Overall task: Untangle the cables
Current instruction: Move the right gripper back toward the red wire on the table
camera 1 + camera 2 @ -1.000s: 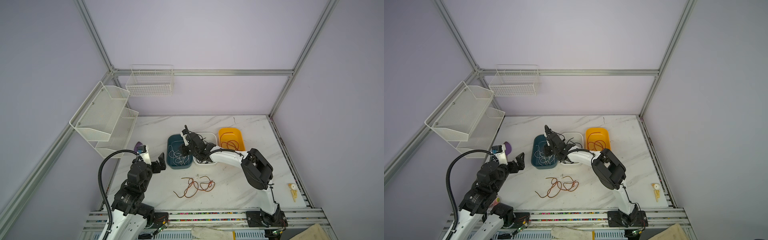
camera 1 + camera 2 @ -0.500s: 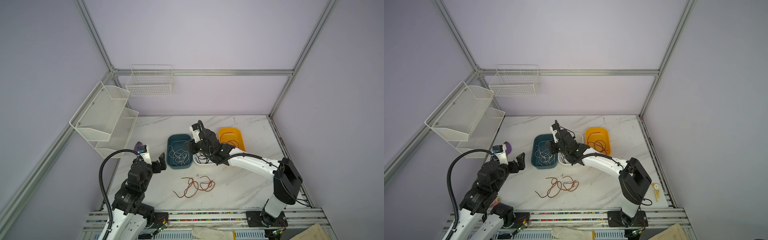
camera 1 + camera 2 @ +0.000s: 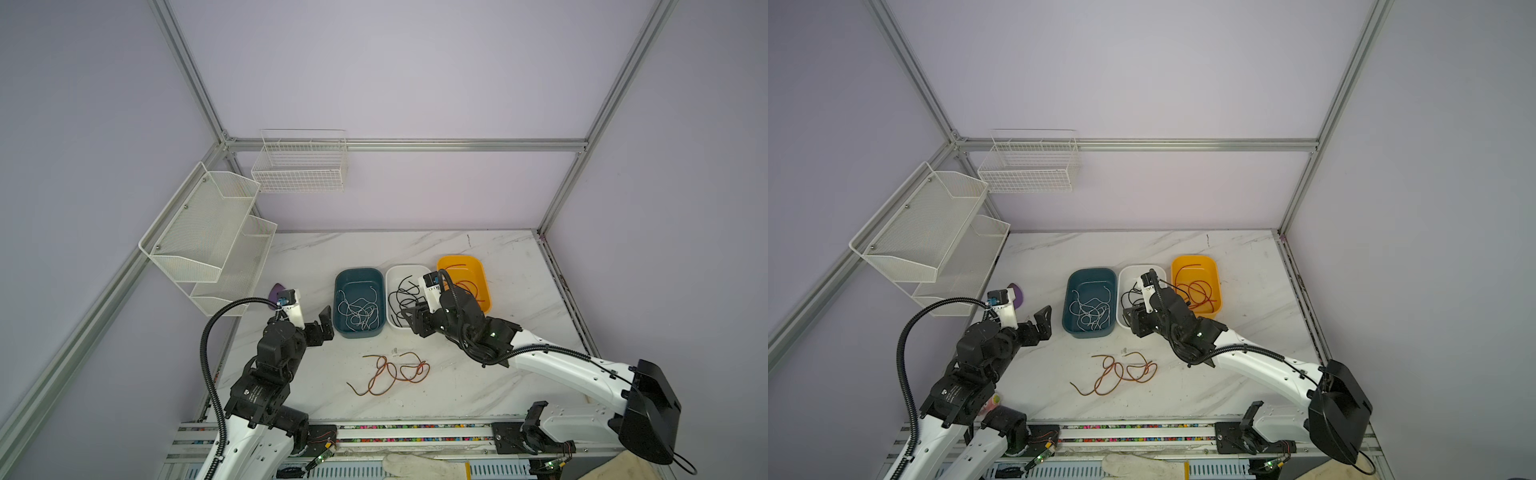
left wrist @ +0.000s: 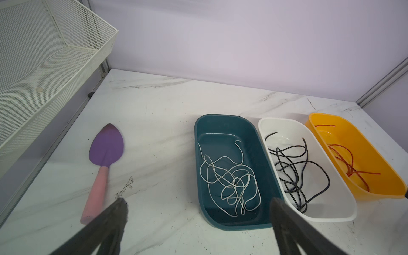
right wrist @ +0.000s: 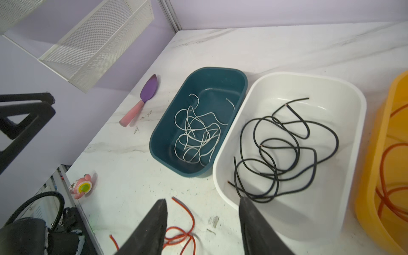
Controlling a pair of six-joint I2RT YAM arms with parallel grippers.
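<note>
A loose tangle of orange-red cables (image 3: 390, 372) (image 3: 1117, 372) (image 5: 181, 234) lies on the marble table. White cables (image 3: 358, 307) (image 4: 229, 178) (image 5: 196, 134) lie in the teal bin (image 3: 338, 291). Black cables (image 3: 405, 297) (image 4: 295, 167) (image 5: 280, 150) fill the white bin (image 3: 405, 268), and more orange-red cables (image 3: 469, 286) (image 4: 351, 163) rest in the orange bin (image 3: 459, 258). My right gripper (image 3: 417, 320) (image 5: 202, 198) hovers open and empty over the white bin's near edge. My left gripper (image 3: 326, 322) (image 4: 198, 201) stands wide open and empty, left of the teal bin.
A purple-and-pink trowel (image 3: 276, 291) (image 4: 106, 159) lies by the left edge. A white mesh shelf (image 3: 208, 241) and a wire basket (image 3: 299, 166) hang on the walls. A small pink toy (image 5: 81, 187) sits near the table's front left corner.
My right arm has drawn back from over the teal and white bins toward the front and right, and its jaws have spread wider. The left arm has stayed put.
</note>
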